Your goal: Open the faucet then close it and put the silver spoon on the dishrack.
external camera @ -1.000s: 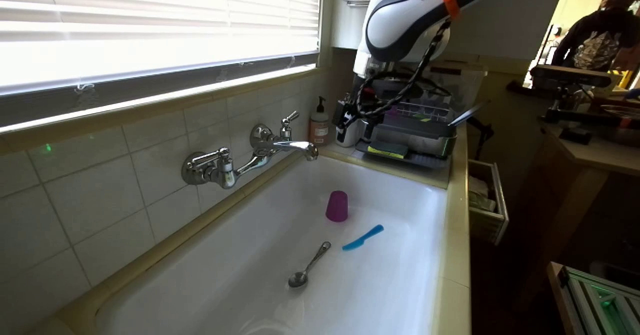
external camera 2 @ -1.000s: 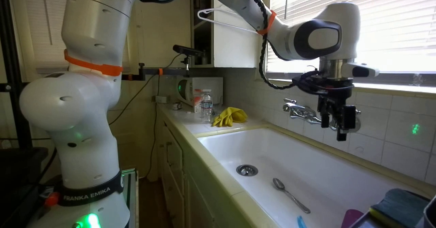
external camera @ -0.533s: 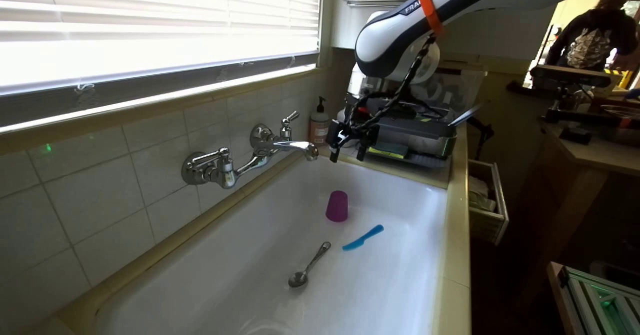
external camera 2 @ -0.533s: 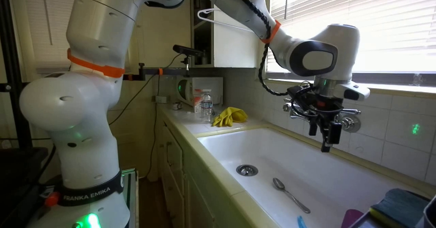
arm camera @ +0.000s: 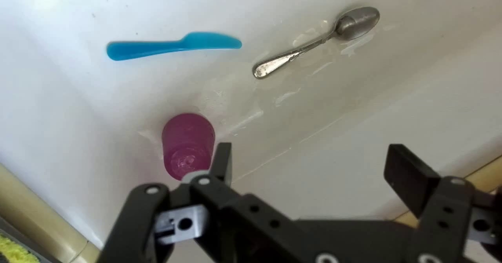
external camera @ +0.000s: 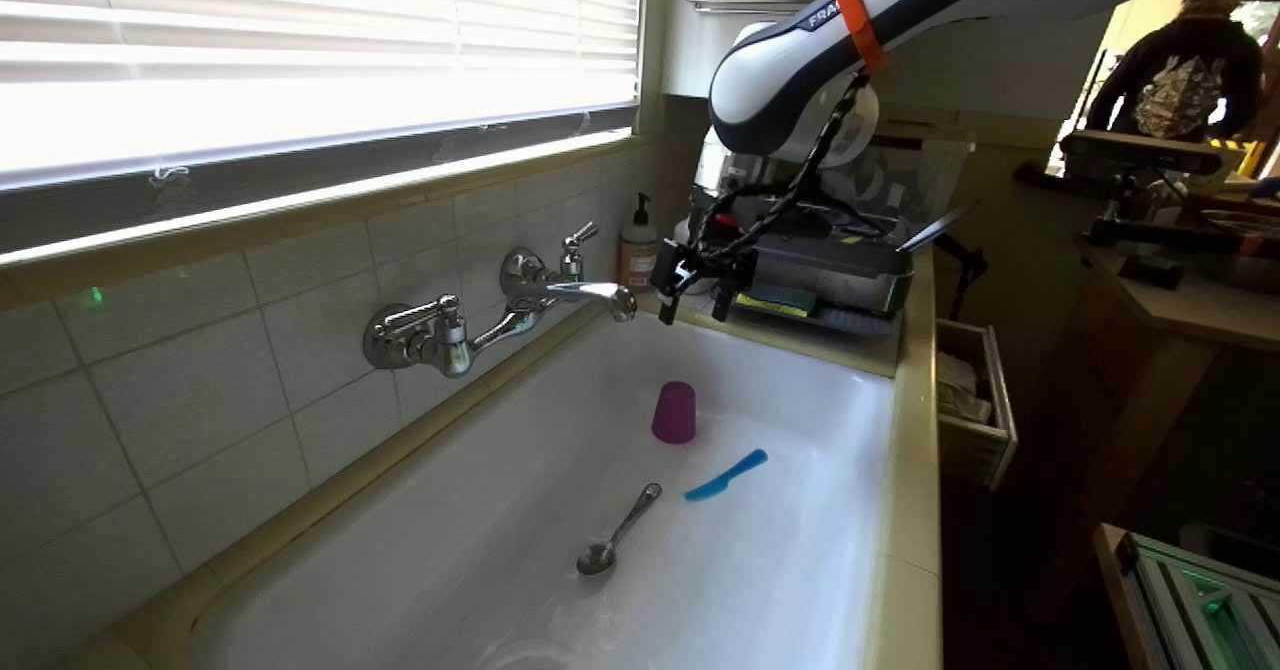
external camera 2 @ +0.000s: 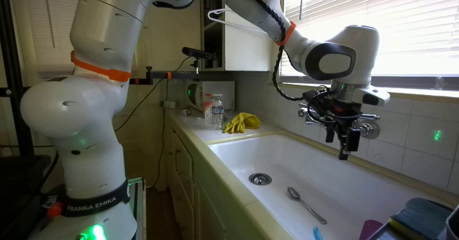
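Observation:
The silver spoon (external camera: 597, 559) lies on the sink floor in both exterior views. In the wrist view the spoon (arm camera: 306, 48) sits beyond the fingertips, with wet marks round it. My gripper (arm camera: 310, 149) is open with nothing between its fingers. It hangs above the sink, higher than the spoon, as an exterior view shows the gripper (external camera 2: 336, 147) in front of the wall tap. The chrome faucet (external camera: 590, 293) juts from the tiled wall; no stream shows under its spout. Behind the gripper stands the dark dishrack (external camera: 832, 257), partly covered by the arm.
A purple cup (arm camera: 187, 137) and a blue knife (arm camera: 172, 47) lie in the sink near the spoon. A soap bottle (external camera: 638, 255) stands in the corner by the faucet. Yellow gloves (external camera 2: 242, 122) and a water bottle (external camera 2: 217, 113) occupy the far counter.
Over the first half second the gripper came down towards the sink and shifted slightly; since then the arm has stayed nearly still. Spoon, cup and knife have not moved.

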Controlling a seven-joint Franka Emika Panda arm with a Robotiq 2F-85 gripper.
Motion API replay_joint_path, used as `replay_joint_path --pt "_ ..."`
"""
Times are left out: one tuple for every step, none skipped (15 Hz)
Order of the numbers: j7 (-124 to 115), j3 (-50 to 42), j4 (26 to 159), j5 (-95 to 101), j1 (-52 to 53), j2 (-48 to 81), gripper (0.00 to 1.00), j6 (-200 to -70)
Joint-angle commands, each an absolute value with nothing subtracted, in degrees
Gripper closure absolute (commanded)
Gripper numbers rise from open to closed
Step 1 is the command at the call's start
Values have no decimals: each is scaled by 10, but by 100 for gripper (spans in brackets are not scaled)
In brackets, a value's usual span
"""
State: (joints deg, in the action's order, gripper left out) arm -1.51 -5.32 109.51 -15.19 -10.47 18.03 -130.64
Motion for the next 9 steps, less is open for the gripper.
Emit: replay_joint_path --pt "-67 -58 1089 -161 -98 206 0 -1303" --pt "-84 -57 1089 -169 -99 212 0 -1302" --pt "-107 -57 1090 -176 -98 219 0 -1304" --pt "-125 -57 1090 -182 -98 225 0 -1305" --pt "-141 -55 1088 -197 -99 233 0 -1309" --pt "-158 -54 1086 -213 -101 240 0 -1316" --pt "-173 -54 1086 -227 -101 246 0 -1325" --pt "-181 -52 1082 -242 -102 255 0 -1328" --pt "-192 -52 1081 -249 -101 262 0 -1335"
